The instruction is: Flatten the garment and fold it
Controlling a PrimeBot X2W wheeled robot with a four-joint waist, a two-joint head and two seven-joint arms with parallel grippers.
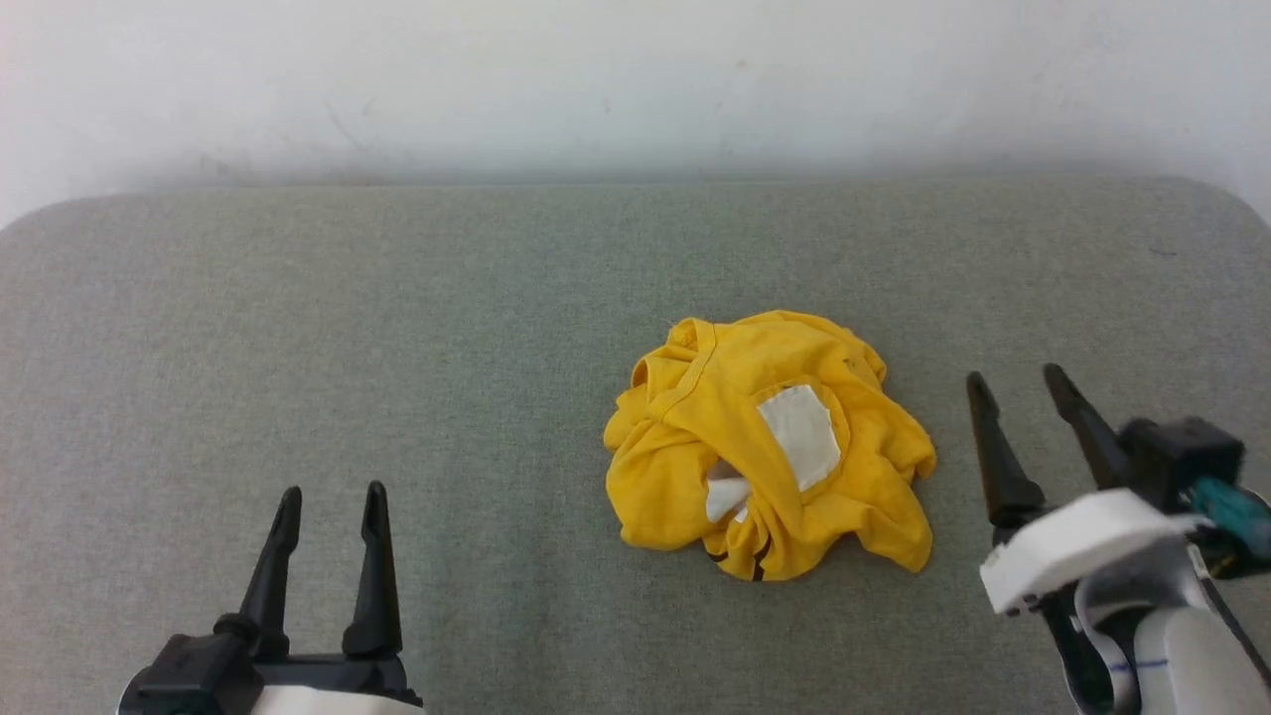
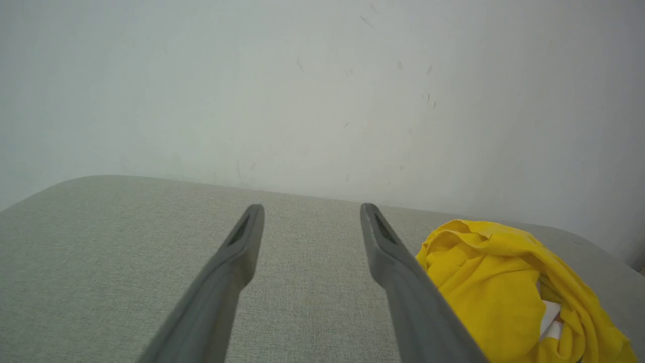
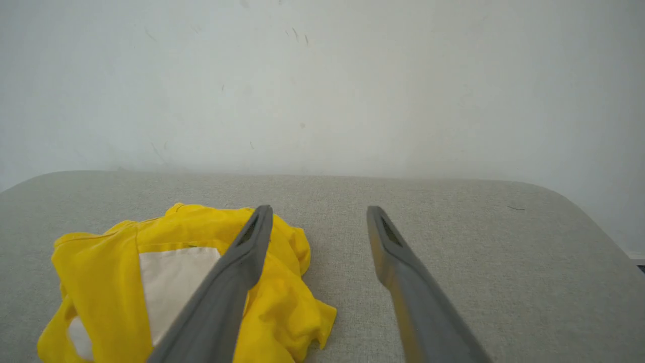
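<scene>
I see the yellow T-shirt (image 1: 770, 447) lying in a crumpled heap on the grey fabric surface (image 1: 397, 298), neither flattened nor folded. It sits between my two grippers, much nearer the right one. A ribbed neck edge curls across the top of the heap, and a white patch (image 1: 802, 434) faces up beside it. A smaller scrap of white shows nearer to me, and a few black marks peek out at the near edge.

My left gripper (image 1: 334, 490) has its two dark fingers spread apart with nothing between them. The shirt is ahead of those fingertips and off to their right, well apart from them. In the left wrist view the heap (image 2: 484, 282) shows beyond the right-hand finger, while bare grey fabric lies between the two tips.

My right gripper (image 1: 1015, 374) also has its fingers spread and holds nothing. The shirt lies just to the left of them, near but with a strip of grey fabric between cloth and finger in the head view. In the right wrist view the left-hand finger (image 3: 237, 272) crosses in front of the yellow cloth and the white patch; some yellow cloth also shows between the fingers, with grey fabric in the rest of the gap. A pale scuffed wall (image 1: 635, 79) rises beyond the far edge of the surface.
</scene>
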